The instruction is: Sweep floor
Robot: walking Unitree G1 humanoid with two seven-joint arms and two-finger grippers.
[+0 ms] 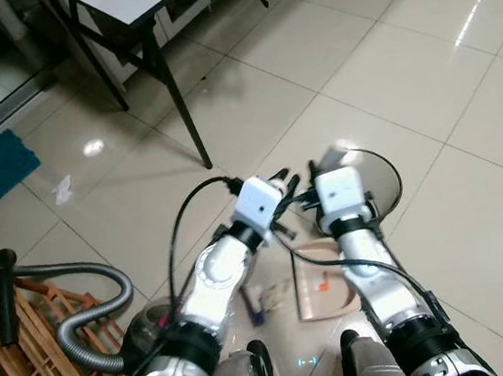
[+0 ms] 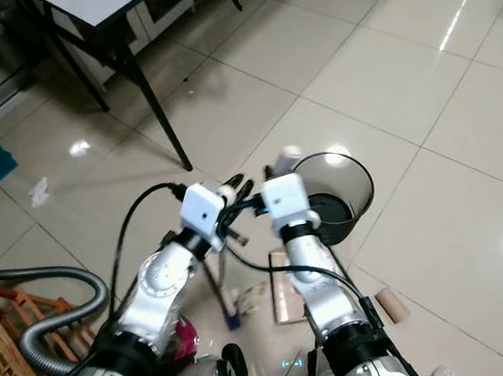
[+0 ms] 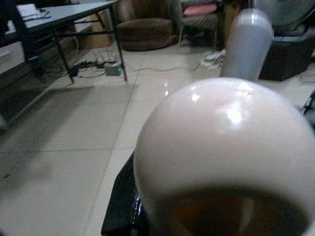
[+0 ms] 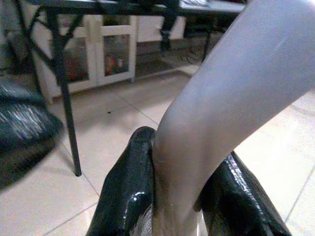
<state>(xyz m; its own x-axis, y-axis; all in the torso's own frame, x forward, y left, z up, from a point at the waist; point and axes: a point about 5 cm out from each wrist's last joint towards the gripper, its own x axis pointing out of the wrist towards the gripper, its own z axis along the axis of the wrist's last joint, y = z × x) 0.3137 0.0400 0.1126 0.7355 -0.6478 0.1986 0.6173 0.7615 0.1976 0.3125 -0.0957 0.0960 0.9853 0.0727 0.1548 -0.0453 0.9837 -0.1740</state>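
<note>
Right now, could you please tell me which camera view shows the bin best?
The right eye view: the bin shows most of its rim and its black liner. In the left eye view the right arm covers much of it. A dark blur in the right wrist view may be it; I cannot tell.

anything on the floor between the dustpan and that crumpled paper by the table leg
The broom and some litter are in between. The dustpan sits on the tiles under the right tool, which is shut on its pale handle. The crumpled paper lies to the robot's left, ahead of the vacuum hose. The broom and litter lie just left of the dustpan; the table leg stands further ahead.
</note>
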